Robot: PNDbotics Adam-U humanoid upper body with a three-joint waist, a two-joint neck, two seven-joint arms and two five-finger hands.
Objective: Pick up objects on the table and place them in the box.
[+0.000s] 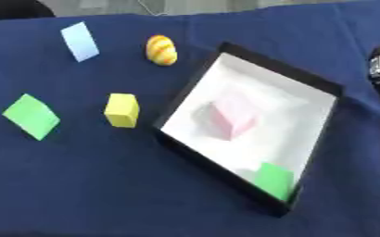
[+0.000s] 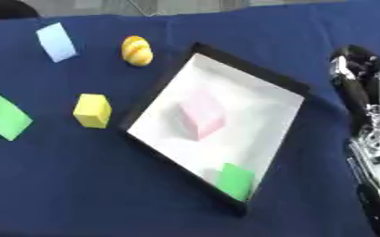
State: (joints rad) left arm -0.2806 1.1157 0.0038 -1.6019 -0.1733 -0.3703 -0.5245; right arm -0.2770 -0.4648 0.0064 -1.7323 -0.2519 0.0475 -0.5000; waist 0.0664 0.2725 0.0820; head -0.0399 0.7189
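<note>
Right arm is all I have of the robot on my screen: black and silver links run down the right edge of the right eye view, and I can pick out a hand at their upper end, mostly open, and it has hold of nothing; nothing coloured shows against it. No left hand appears in either view. Going across the blue table from the left: a green block lies at the left edge, mid-height, tilted on a corner. Above it, in the upper left of the frame, is a pale blue block. Right of the green one stands a yellow block, close to the box but not touching it as far as I can see. Up from that, near the top centre, sits a yellow egg with orange stripes, just off the box's upper corner. Then the box itself, black-walled with a white floor, set askew, filling the centre right. Inside it I count two pieces: a pink block about mid-floor and a second green block down in the lower corner against the wall. By my reckoning that makes two in and four still out on the cloth, so I am roughly a third of the way through, and everything left lies on the far side of the box from the arm.
</note>
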